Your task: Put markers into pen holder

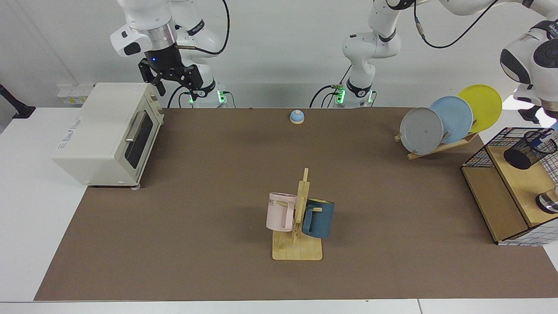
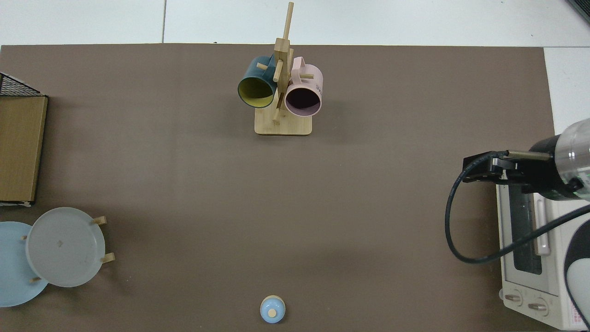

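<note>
1. Facing view:
   - The left arm (image 1: pixel 527 56) is reaching over the wire basket (image 1: pixel 477 153) at the frame's far edge. The left gripper is lying past that edge, so I cannot tell how its jaws are standing.
   - The pen holder (image 1: pixel 523 156) is sitting tilted on the basket's upper board, below where those jaws should be.
   - A blue piece of what looks like the marker (image 1: pixel 539 141) is showing at the holder's mouth.
   - I judge the insertion step to be under way or just finishing.
   - The next move is calling for a release only once the barrel is clearly inside the rim, then a straight lift away.
   - Room is looking tight there, with the basket's wire wall and the plate rack (image 1: pixel 436 131) both crowding that side.
   - The right gripper (image 1: pixel 172 80) is waiting with its jaws spread wide and holding nothing. It is hanging above the toaster oven (image 1: pixel 104 131), well apart from the holder.

2. Top view:
   - Only the right gripper (image 2: pixel 481 168) is showing, at the toaster oven's (image 2: pixel 530 258) front edge. Its jaw gap is not readable from here.
   - The holder and marker are falling outside this view, with only a corner of the basket (image 2: pixel 18 147) showing.
   - The mat between the right gripper's jaws and the basket is lying mostly open, apart from the mug stand (image 2: pixel 282 127) near one edge.
</note>
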